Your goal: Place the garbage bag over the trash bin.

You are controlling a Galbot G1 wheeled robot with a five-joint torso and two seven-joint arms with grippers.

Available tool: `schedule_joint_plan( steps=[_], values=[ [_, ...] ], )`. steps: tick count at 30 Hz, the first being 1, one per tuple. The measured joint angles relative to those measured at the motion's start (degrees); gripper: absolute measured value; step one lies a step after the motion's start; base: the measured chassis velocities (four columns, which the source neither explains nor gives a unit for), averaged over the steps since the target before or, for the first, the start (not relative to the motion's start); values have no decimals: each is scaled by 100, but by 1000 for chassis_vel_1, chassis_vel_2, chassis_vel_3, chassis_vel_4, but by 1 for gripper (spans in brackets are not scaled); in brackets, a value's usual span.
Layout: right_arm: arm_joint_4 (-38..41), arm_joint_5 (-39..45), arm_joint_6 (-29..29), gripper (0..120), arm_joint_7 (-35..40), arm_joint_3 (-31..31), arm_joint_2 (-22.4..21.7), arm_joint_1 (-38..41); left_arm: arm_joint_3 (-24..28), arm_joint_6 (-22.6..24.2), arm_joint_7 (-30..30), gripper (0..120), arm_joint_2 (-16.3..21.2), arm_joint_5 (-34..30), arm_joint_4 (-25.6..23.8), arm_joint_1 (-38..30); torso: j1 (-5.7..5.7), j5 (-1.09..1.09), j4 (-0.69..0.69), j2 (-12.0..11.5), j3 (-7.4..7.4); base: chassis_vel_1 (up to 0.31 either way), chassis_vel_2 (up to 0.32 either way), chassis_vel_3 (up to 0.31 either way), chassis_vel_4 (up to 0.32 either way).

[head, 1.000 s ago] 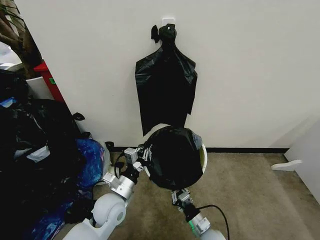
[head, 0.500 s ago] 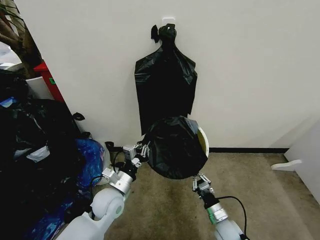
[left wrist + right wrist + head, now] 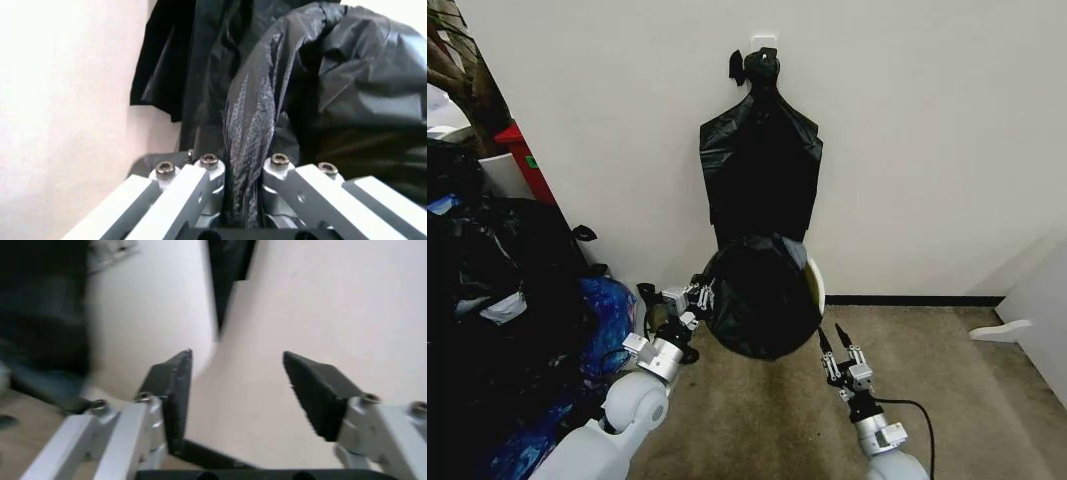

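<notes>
Across the head view, bare tan carpet (image 3: 947,390) lies open at lower centre and right, bounded above by a white wall (image 3: 927,140) with a dark skirting strip. A large heap of stuffed black bags (image 3: 497,300) fills the left edge; a white panel (image 3: 1042,320) closes the far right. One thin glossy black plastic garbage bag (image 3: 762,300) covers the mouth of one round cream-white plastic trash bin (image 3: 813,285), centre frame; only a sliver of rim shows at the bag's right. One bunch of flat black bags (image 3: 762,170) hangs from a wall hook directly above. Two grippers are counted. Left gripper (image 3: 695,297) is at the bag's left edge, touching it. Right gripper (image 3: 837,342) sits lower right of the bag, apart from it, fingers spread and empty.

Left wrist view: the left gripper (image 3: 241,172) is clenched on a gathered fold of the garbage bag (image 3: 250,130), which runs straight between the jaws. More black plastic rises behind; the wall (image 3: 67,100) fills the frame's left.

Right wrist view: the right gripper (image 3: 237,390) is released, its dark fingers (image 3: 172,390) standing apart with nothing between. Pale wall (image 3: 333,300) lies beyond; a blurred dark mass at upper left cannot be identified.
</notes>
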Motion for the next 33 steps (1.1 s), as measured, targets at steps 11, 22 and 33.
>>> schedule_joint_plan(
  steps=[11,22,33],
  values=[
    [2014,3013,-258,93,-752,-36,-277,-412,113,-734,488,4,-54,761,435,2,0,-1,0,0,0,0,0,0,0],
    [3415,3316,-1535,83,-358,-798,-339,-794,144,-947,586,4,-123,976,511,1,0,-2,0,0,0,0,0,0,0],
    [3357,1945,-2324,73,634,-964,-293,-800,123,-969,563,4,-134,1008,477,49,0,-2,0,0,0,0,0,0,0]
  ],
)
